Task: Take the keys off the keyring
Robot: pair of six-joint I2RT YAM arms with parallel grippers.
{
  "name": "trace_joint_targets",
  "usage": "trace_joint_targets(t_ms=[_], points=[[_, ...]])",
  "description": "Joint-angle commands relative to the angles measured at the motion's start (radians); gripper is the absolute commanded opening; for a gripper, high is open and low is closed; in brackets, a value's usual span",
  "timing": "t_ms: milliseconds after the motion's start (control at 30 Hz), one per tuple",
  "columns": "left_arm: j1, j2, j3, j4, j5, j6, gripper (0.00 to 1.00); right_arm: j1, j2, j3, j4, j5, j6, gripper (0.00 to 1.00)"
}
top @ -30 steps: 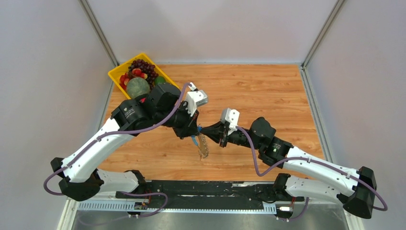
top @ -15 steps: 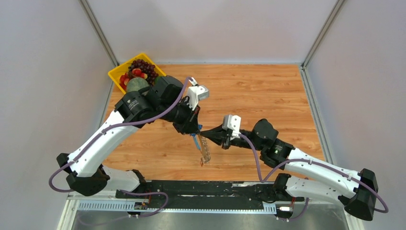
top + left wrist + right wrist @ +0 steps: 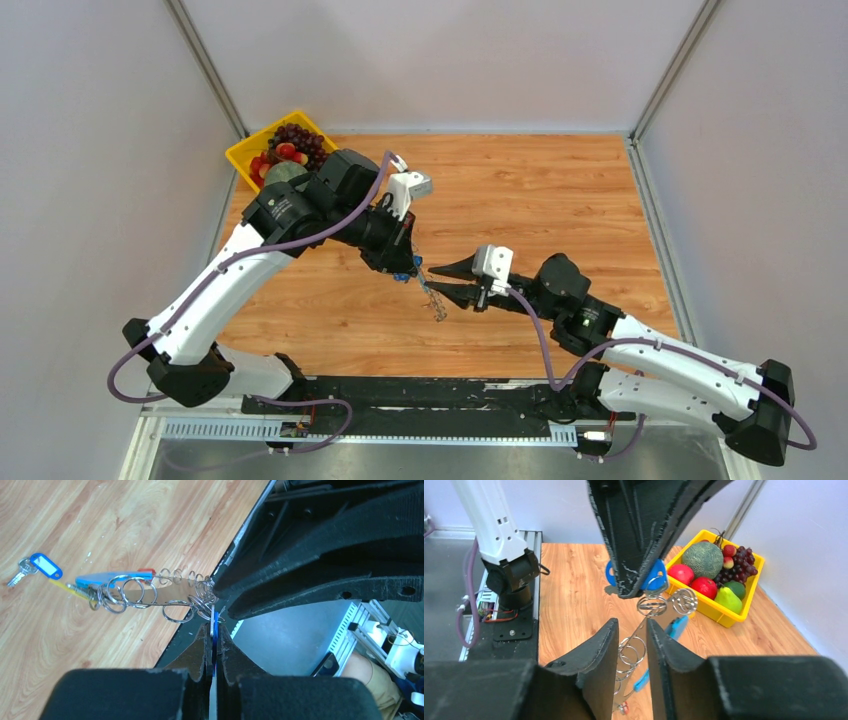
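The left gripper [image 3: 213, 630] is pinching the keyring [image 3: 150, 592] by its top, so its chain is dangling lengthwise above the table [image 3: 560, 200], straight through the right gripper's [image 3: 631, 627] parted fingers.

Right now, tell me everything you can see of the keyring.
The keyring is a floppy strand of linked silvery wire rings with a thin blue piece at one end. The left gripper is shut on that blue end, so the strand hangs over the wooden table. A key with a blue tag lies on the table, not on its rings. It passes through the gap of the open right gripper, which does not clamp it.
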Motion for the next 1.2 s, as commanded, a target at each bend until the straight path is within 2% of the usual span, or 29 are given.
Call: trace_joint_targets(t_ms=[0, 167, 267, 433, 667, 933, 1167], points=[[0.001, -0.039, 0.018, 0.046, 0.055, 0.012, 0.0, -0.008, -0.012, 0.042, 0.0, 0.102, 0.075, 0.36], [0.001, -0.058, 0.003, 0.071, 0.055, 0.018, 0.0, -0.03, 0.009, 0.062, 0.028, 0.08, 0.189, 0.61], [0.001, -0.071, -0.005, 0.086, 0.065, 0.013, 0.0, -0.03, 0.028, 0.066, 0.048, 0.05, 0.227, 0.64], [0.002, -0.079, -0.014, 0.098, 0.095, 0.008, 0.0, -0.029, 0.056, 0.054, 0.123, -0.007, 0.251, 0.65], [0.001, -0.09, -0.021, 0.096, 0.125, 0.012, 0.0, -0.029, 0.069, 0.047, 0.194, -0.044, 0.177, 0.62], [0.0, -0.102, -0.03, 0.092, 0.132, 0.016, 0.0, -0.03, 0.11, 0.085, 0.182, -0.125, 0.157, 0.44], [0.0, -0.107, -0.024, 0.089, 0.158, 0.021, 0.0, -0.029, 0.107, 0.091, 0.157, -0.135, 0.134, 0.52]])
